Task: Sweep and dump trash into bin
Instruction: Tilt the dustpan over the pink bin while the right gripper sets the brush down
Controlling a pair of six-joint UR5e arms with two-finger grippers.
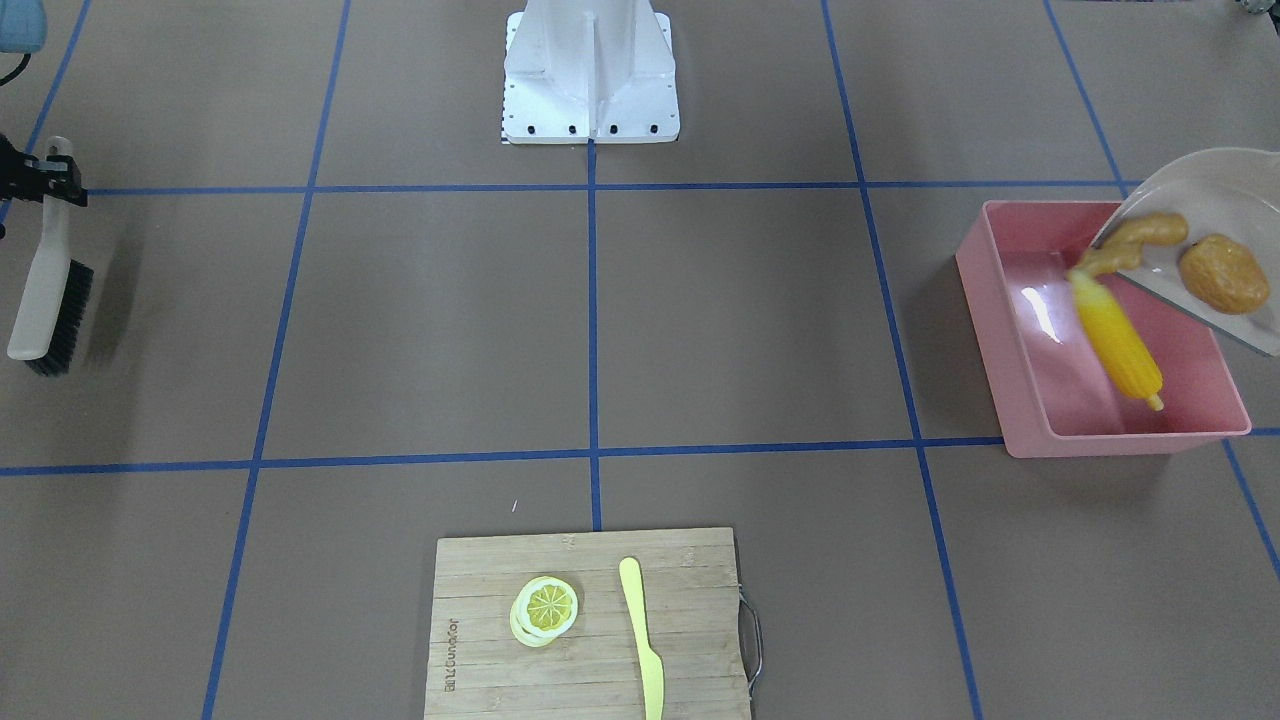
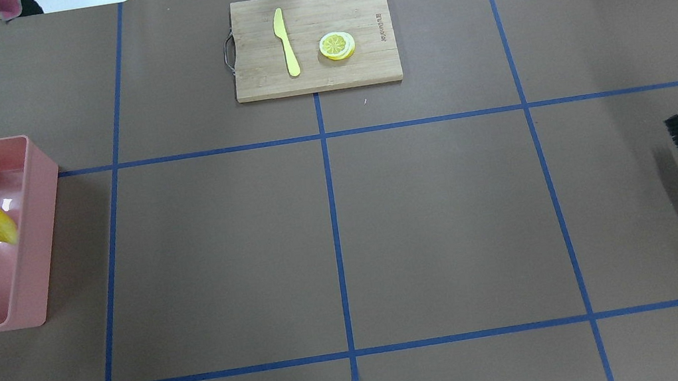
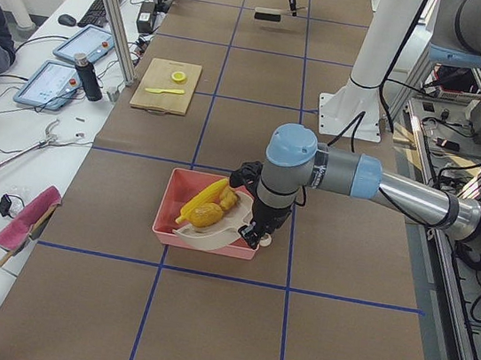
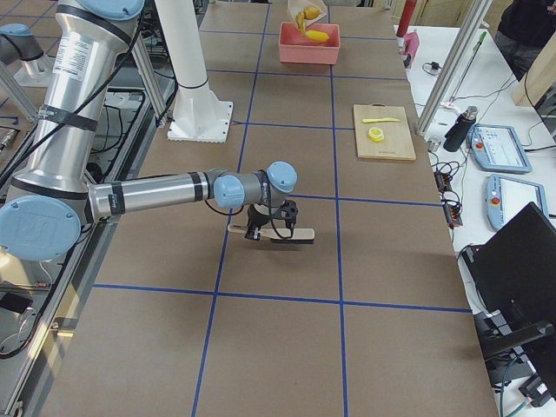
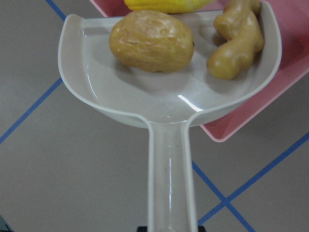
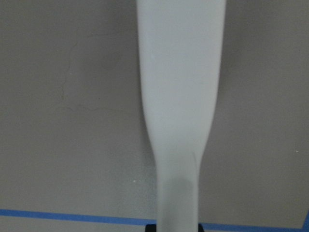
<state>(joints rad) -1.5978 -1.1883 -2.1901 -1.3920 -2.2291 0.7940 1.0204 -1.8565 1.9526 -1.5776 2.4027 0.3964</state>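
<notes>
My left gripper [image 3: 256,230] is shut on the handle of the beige dustpan [image 5: 145,96], which is tilted over the pink bin [image 1: 1140,440]. The brown potato [image 5: 151,41] and the tan ginger root [image 5: 236,41] lie in the pan, the ginger at its lip. The yellow corn cob [image 1: 1115,340] slants down inside the bin, its upper end by the pan's lip. My right gripper [image 1: 48,178] is shut on the handle of a brush [image 1: 45,290] and holds it at the table's far other end.
A wooden cutting board [image 1: 500,640] with a lemon slice [image 1: 545,608] and a yellow-green knife [image 1: 640,630] lies at the table edge opposite the robot base [image 1: 590,70]. Blue tape lines cross the brown table.
</notes>
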